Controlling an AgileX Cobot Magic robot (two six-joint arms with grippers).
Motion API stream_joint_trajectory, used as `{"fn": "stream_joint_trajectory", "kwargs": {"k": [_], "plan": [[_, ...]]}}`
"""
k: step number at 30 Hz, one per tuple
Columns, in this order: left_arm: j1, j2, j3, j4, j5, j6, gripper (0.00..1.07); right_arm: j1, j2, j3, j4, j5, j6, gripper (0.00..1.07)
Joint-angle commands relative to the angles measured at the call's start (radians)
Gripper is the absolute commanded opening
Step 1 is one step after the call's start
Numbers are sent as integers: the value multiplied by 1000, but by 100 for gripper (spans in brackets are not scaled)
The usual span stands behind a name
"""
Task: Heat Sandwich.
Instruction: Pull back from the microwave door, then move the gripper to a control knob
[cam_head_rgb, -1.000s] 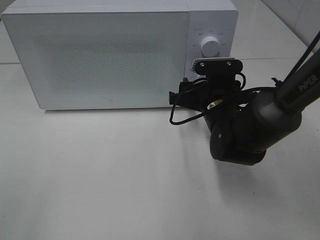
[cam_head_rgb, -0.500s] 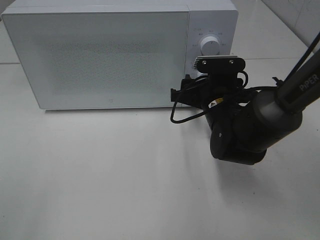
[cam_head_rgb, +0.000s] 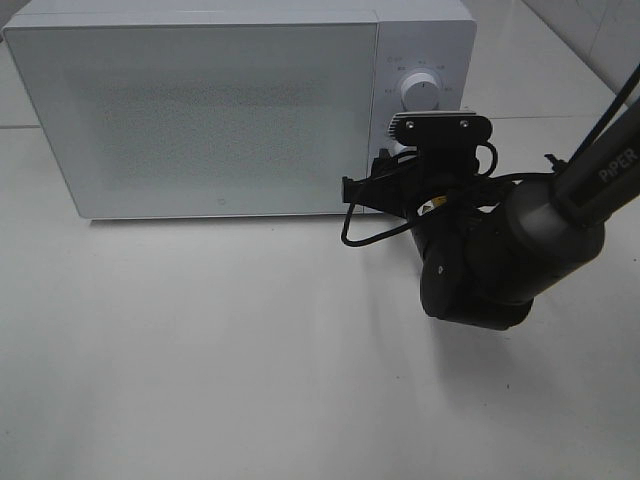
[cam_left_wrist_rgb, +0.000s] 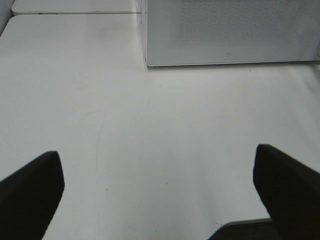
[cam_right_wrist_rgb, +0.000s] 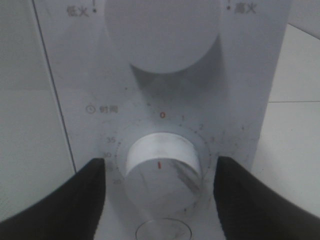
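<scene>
The white microwave (cam_head_rgb: 220, 110) stands at the back of the table with its door closed. The sandwich is out of view. My right gripper (cam_right_wrist_rgb: 161, 175) is open at the control panel, one finger (cam_right_wrist_rgb: 75, 200) on each side of the lower timer knob (cam_right_wrist_rgb: 162, 167), not touching it. The knob's red mark points up, at the 0. In the exterior high view the right wrist (cam_head_rgb: 440, 160) hides the fingertips and the lower knob. My left gripper (cam_left_wrist_rgb: 159, 192) is open and empty over bare table, facing the microwave's front lower corner (cam_left_wrist_rgb: 230, 30).
The upper power knob (cam_head_rgb: 420, 90) sits above the right wrist and shows large in the right wrist view (cam_right_wrist_rgb: 165, 35). The right arm (cam_head_rgb: 520, 250) reaches in from the right edge. White table (cam_head_rgb: 200, 350) spreads in front of the microwave.
My right gripper has closed slightly. Nothing else has moved.
</scene>
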Motion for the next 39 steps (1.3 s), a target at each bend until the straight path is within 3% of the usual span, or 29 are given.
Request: {"fn": "stream_joint_trajectory", "kwargs": {"k": [1,5,7,11,24,39], "plan": [[4,-17,1,-7,-4,-6,97,1,-18,-10,-3,-143,-8,45],[4,-17,1,-7,-4,-6,97,1,-18,-10,-3,-157,-8,32],[4,-17,1,-7,-4,-6,97,-1,-18,-10,-4,-161,-11,20],[4,-17,1,-7,-4,-6,97,-1,-18,-10,-4,-166,-11,11],[4,-17,1,-7,-4,-6,97,-1,-18,-10,-19,-166,43,12],[4,-17,1,-7,-4,-6,97,-1,-18,-10,-23,-196,575,12]]}}
